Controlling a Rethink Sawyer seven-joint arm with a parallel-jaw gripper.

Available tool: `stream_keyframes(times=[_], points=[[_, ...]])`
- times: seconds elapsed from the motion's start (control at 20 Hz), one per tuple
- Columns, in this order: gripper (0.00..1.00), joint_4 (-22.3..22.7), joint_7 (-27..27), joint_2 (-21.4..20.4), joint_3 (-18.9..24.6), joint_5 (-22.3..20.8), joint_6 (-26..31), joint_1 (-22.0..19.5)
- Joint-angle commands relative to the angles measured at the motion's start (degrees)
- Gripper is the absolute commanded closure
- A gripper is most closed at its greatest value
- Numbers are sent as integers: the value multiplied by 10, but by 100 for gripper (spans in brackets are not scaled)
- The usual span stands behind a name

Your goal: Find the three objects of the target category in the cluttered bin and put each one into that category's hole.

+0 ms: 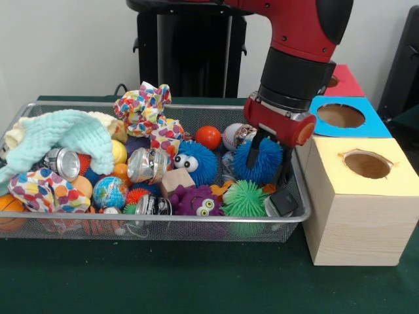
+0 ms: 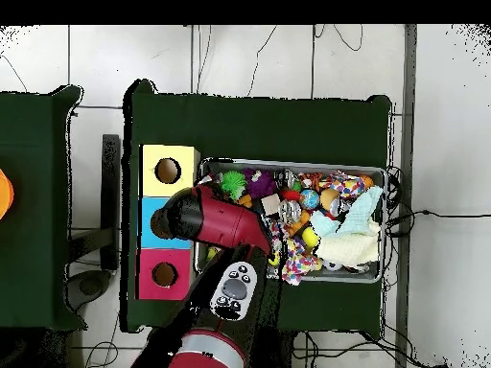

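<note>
With the pincer (image 1: 267, 159) spread apart around the blue spiky ball (image 1: 258, 162) at the right end of the bin (image 1: 163, 221), its fingers may snag soft spikes or neighbouring toys and drag several out.

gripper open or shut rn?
Open: the gripper has its dark fingers spread either side of the blue spiky ball in the bin.

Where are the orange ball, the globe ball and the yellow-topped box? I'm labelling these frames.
orange ball (image 1: 208, 137): front view, middle of its visible face.
globe ball (image 1: 110, 192): front view, centre of its blue side.
yellow-topped box (image 1: 353, 222): front view, its bare wooden front wall.
</note>
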Motion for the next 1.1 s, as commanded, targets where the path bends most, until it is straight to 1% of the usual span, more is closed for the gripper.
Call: stream_keyframes(times=[0.05,0.3,0.5,0.55,0.65,0.75,0.8,1.1], points=[[0,44,110,0,53,27,0,-8],[0,55,116,-9,52,33,23,4],[0,63,110,-15,65,36,35,-2],[0,70,104,-18,77,36,36,-8],[0,85,90,-18,111,35,19,-29],[0,98,88,-12,133,37,2,-40],[0,100,90,-10,137,39,0,-42],[0,99,75,-1,143,31,40,-43]])
